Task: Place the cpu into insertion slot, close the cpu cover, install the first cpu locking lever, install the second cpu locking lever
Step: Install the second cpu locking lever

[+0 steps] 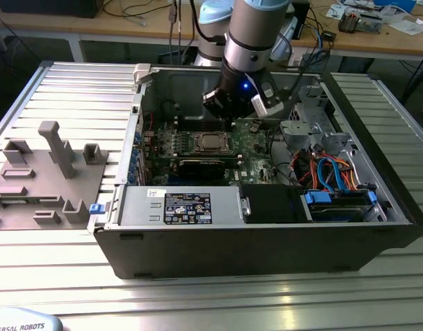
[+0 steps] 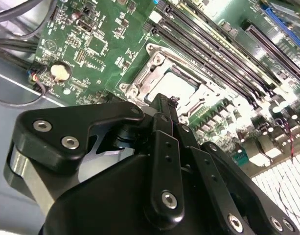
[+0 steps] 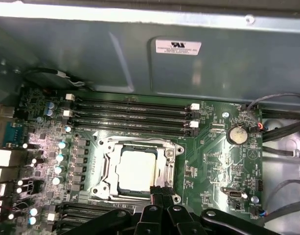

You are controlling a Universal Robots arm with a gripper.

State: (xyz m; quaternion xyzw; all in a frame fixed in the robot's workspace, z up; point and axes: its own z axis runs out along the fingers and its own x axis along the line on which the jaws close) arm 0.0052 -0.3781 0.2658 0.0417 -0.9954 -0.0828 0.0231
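Jaws pressed together, with nothing pinched between them: in the second wrist view the gripper (image 2: 162, 105) has its black fingers (image 2: 165, 147) meeting at a narrow tip just at the edge of the cpu cover (image 2: 142, 87). That silver frame lies flat around the cpu (image 2: 173, 89), whose pale metal top shows through its square opening, so the chip sits in the insertion slot (image 2: 189, 78) on the green motherboard (image 2: 96, 44). Long black memory slots (image 2: 213, 54) run beside the socket, and a round coin battery (image 2: 60, 71) lies well apart from it.

In the first wrist view the gripper (image 3: 159, 192) tip touches or hangs just over the rim of the cpu cover (image 3: 106, 166), beside the cpu (image 3: 136, 169). Memory slots (image 3: 132, 117) lie between the socket and the grey case wall (image 3: 91, 54).

In the exterior view the arm (image 1: 252, 48) reaches down into the open computer case (image 1: 266, 241) standing on the ribbed worktop (image 1: 218, 296), its gripper (image 1: 228, 117) just above the cpu (image 1: 210, 141). A grey fixture block (image 1: 45, 172) stands on the exterior view's left.
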